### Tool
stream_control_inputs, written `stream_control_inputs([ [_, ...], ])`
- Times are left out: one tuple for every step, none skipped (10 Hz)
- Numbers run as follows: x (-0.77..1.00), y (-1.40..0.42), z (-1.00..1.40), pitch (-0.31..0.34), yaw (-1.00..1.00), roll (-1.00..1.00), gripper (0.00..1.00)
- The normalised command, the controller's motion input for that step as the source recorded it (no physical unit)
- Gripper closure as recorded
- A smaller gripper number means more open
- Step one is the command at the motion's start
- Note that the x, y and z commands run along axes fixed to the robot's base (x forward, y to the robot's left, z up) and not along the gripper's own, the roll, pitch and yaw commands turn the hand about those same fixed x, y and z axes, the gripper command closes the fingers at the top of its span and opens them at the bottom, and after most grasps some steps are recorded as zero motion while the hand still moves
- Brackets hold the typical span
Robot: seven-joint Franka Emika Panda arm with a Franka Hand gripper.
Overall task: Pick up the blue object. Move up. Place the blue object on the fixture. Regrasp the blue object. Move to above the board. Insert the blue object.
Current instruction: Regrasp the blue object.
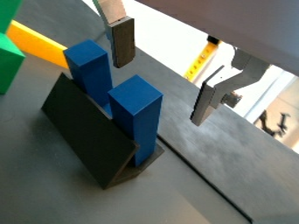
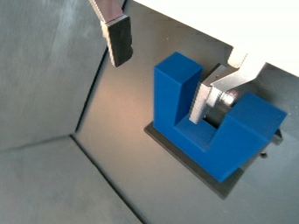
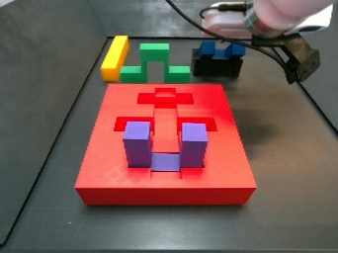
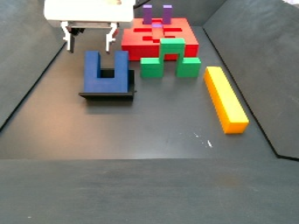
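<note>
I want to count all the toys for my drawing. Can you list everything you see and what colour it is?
blue object: one, dark blue, U-shaped, standing on the fixture with its prongs up.
fixture: one, black, on the floor beside the green block.
green block: one, green, arch-shaped, on the floor between the board and the yellow bar.
yellow bar: one, yellow, long, lying on the floor.
board: one, red, big slab with cut-outs in its top.
purple block: one, purple, U-shaped, sitting in the board.
pincer: one, silver fingers with dark pads, open, just above the blue object, holding nothing.
</note>
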Motion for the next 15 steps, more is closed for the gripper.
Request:
stream_control_inputs([
  [0.4,-0.09,-0.02,0.12,0.28,0.22,0.0],
  [0.0,0.0,0.0,0.0,0.04,-0.05,0.0],
  [0.0,0.0,0.0,0.0,0.01,0.01,0.0],
  [0.33,0.0,-0.24,0.0,0.02,0.1,0.0],
  [0.27,0.0,-0.33,0.0,0.06,0.14,0.0],
  [0.21,0.0,-0.31,0.0,0.09,0.16,0.0],
  [0.1,0.0,-0.19,0.0,0.05,0.07,0.0],
  [0.04,0.0,-0.13,0.0,0.03,0.01,0.0],
  [0.05,0.0,-0.16,0.0,0.04,0.03,0.0],
  [0.03,0.0,-0.21,0.0,0.03,0.08,0.0],
  [0.05,0.0,-0.24,0.0,0.03,0.08,0.0],
  [0.02,0.0,-0.03,0.0,0.05,0.01,0.0],
  [0.0,0.0,0.0,0.0,0.0,0.0,0.0],
  [0.0,0.0,0.0,0.0,0.0,0.0,1.0],
  [0.0,0.0,0.0,0.0,0.0,0.0,1.0],
])
